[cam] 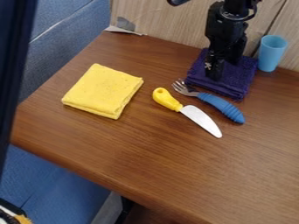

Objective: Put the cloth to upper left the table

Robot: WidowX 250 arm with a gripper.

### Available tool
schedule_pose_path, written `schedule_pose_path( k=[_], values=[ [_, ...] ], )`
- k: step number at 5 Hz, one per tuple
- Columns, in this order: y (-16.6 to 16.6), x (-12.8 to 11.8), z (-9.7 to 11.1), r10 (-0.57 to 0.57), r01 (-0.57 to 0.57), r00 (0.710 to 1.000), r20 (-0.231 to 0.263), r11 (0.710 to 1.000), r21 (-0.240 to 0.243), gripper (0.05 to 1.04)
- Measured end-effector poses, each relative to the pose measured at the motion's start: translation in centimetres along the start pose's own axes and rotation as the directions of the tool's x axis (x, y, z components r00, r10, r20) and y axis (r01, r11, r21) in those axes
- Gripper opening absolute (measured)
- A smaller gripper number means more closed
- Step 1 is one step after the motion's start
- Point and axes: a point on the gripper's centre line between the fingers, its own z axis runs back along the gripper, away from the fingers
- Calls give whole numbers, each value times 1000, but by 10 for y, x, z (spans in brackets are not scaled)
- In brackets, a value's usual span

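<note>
Looking down through the camera view, saw the black gripper point(216, 75) at the purple cloth point(236, 78), low over the left part of that cloth. Couldn't tell whether parted, together or clamped on the fabric. Found the purple cloth folded on the brown wooden counter point(140, 153), beneath the gripper. Noticed the light blue cup point(270, 54) upright just right of the purple cloth, and the blue-handled fork point(222, 106) just below it. Spotted the yellow-handled knife point(198, 117) farther below and left of it, and the folded yellow cloth point(102, 91) well apart to its left.
</note>
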Motion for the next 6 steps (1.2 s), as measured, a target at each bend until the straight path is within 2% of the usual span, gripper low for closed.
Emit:
schedule_pose_path(
  k=[1,2,3,4,6],
  values=[
    [-6,-1,-9,-5,6,1000,-6,1000,21,1001],
    [-13,-1,-14,-19,19,1000,-5,1000,20,1001],
    [-11,2,-15,-23,23,1000,11,999,30,1001],
    [-4,17,-17,-16,15,999,43,999,43,1000],
    [24,97,-22,111,-121,987,112,989,86,1000]
  ],
)
